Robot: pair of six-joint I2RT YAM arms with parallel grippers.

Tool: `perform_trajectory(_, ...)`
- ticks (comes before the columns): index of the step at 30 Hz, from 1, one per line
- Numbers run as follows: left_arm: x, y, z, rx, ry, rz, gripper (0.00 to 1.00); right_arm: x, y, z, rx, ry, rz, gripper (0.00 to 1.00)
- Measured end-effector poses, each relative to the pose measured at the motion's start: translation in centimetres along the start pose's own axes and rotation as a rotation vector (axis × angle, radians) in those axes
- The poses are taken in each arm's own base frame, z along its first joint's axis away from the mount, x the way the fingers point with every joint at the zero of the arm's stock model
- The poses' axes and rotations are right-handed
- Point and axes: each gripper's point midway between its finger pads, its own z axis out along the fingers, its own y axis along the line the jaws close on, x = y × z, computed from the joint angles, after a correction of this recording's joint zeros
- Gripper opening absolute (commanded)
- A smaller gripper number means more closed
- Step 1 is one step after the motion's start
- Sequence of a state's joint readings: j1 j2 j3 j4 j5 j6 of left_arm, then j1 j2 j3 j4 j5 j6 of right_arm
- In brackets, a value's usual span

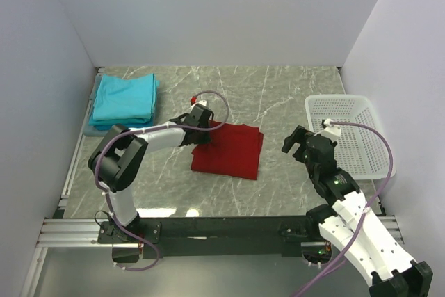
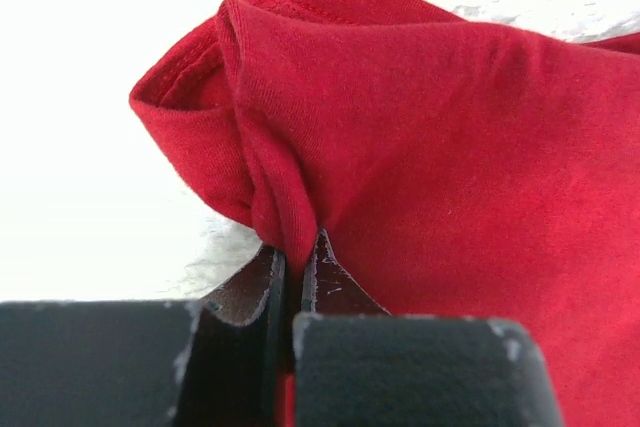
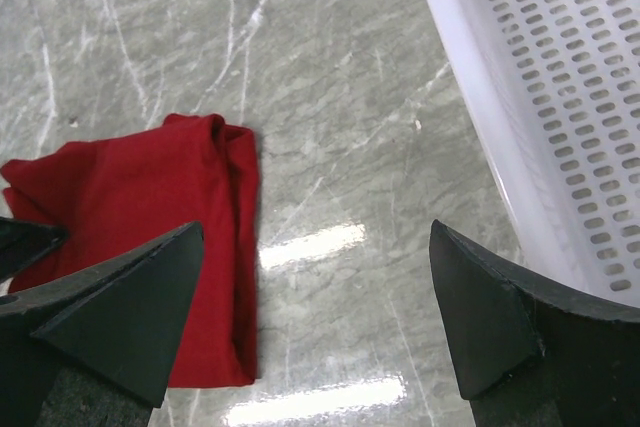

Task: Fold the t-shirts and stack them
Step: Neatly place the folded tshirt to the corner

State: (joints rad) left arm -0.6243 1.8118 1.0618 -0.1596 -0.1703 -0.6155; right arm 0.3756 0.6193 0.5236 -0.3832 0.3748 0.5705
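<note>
Left wrist view: red t-shirt is cropped at right & bottom edges; bkgd at left is washed out white; base of left end effector is blurred along the bottom.

Top view: its tips are hidden under its own wrist, centre-left of frame. No. of teal t-shirts, upper left, can't be counted; grey item under them can't be identified. Right arm is cut off at lower right.

Right wrist view: basket is cropped at top & right; lower-left part of the red t-shirt is covered by right end effector.

left arm jaws clamped shut; right arm jaws wide.
</note>
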Motion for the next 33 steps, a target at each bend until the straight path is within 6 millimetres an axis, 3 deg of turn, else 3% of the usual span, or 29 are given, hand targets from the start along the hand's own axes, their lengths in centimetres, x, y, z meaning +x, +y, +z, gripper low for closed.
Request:
perform_trajectory(3,-0.3,0.6,-0.2,-0.048,-0.009,0.046,0.01,0.3,-0.3,0.2,0.009,0.005,-0.005,1.0)
perform_trajectory(11,-2.8,4.8,-1.3,-0.258,-0.062,0.284,0.01,0.5,-0.3,0.5,0.007,0.005,-0.008,1.0)
perform_trajectory(17,-6.9,6.9,-3.0,-0.374,-0.113,0.426,0.01,0.7,-0.2,0.7,0.003,0.015,-0.01,1.0)
perform_trajectory(24,-12.3,10.5,-5.4,-0.487,-0.159,0.483,0.01,0.9,-0.2,1.0,0.006,0.026,-0.015,1.0)
perform_trajectory(28,-14.4,12.3,-6.4,-0.525,-0.165,0.497,0.01,1.5,-0.3,1.4,0.019,0.052,-0.028,1.0)
perform_trajectory(33,-17.2,13.2,-7.6,-0.549,-0.194,0.515,0.01,2.2,-0.5,1.8,0.034,0.077,-0.042,1.0)
